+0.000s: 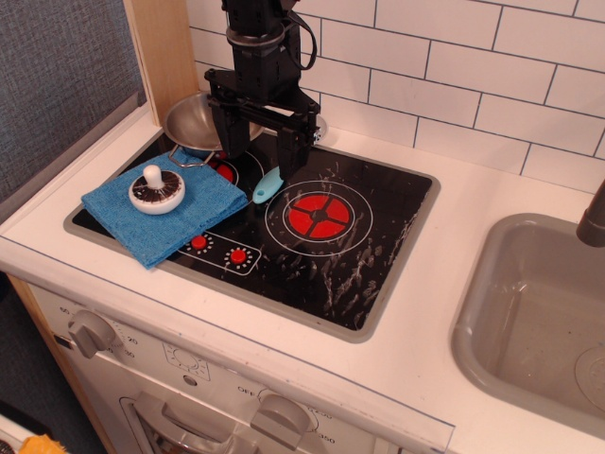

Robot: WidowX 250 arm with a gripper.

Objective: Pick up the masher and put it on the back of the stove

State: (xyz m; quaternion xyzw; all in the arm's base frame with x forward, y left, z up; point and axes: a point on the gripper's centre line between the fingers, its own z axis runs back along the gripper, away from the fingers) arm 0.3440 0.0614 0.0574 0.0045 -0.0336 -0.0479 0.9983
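The masher (157,190) is a round white disc with a dark ring and a short white knob. It sits upright on a blue cloth (164,210) at the front left of the black stove (331,255). My gripper (257,151) hangs over the back left of the stove, behind and to the right of the masher. Its two black fingers point down, spread apart, with nothing between them. A spoon with a light blue handle (268,185) lies just below the fingers, its bowl hidden behind the arm.
A small metal pot (194,121) stands at the stove's back left corner, behind the gripper. A grey sink (539,322) is at the right. A wooden panel and a tiled wall close the back. Oven knobs are on the front below.
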